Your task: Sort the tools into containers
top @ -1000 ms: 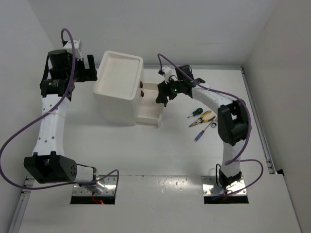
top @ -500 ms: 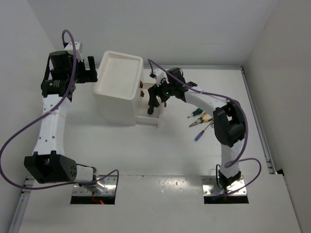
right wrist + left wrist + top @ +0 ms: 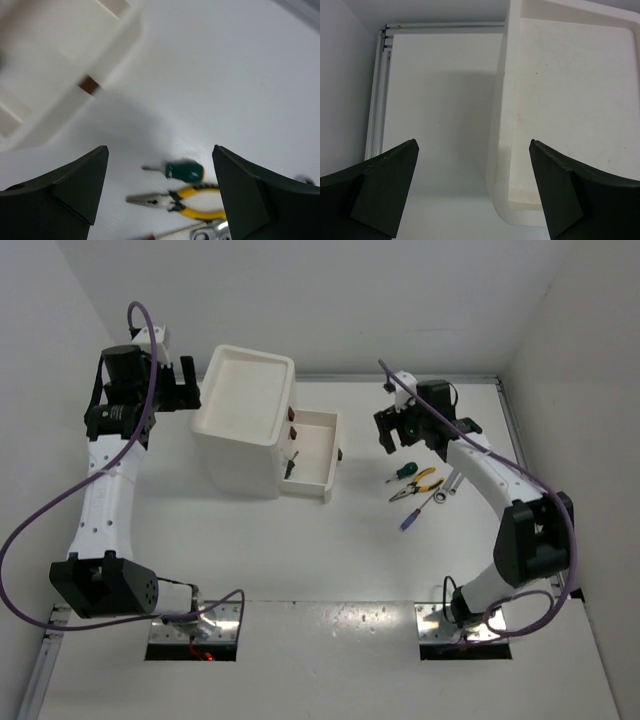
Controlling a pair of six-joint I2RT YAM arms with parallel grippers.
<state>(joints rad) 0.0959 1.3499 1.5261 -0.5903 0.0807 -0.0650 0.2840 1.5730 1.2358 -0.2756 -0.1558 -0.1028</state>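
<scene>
The white drawer unit [image 3: 245,415] stands at the back left, its top drawer [image 3: 315,452] pulled out to the right and showing a small dark-green-handled tool inside. The green-handled screwdriver [image 3: 403,472], yellow-handled pliers [image 3: 420,484], blue-handled screwdriver [image 3: 410,519] and two silver wrenches [image 3: 441,497] lie on the table right of it. My right gripper [image 3: 398,436] is open and empty, hovering just behind the tools. In the right wrist view my gripper [image 3: 159,155] is above the green screwdriver [image 3: 184,170] and pliers [image 3: 175,201]. My left gripper [image 3: 186,386] is open at the unit's left edge [image 3: 505,150].
White walls close in the table at the back and on both sides. A metal rail [image 3: 525,480] runs along the right edge. The open drawer's brown knob [image 3: 89,85] sticks out toward the tools. Bare table lies in front of the unit.
My right gripper has pulled back from the open drawer and swung right, to above the tools. The left arm and the drawer unit have not moved.
</scene>
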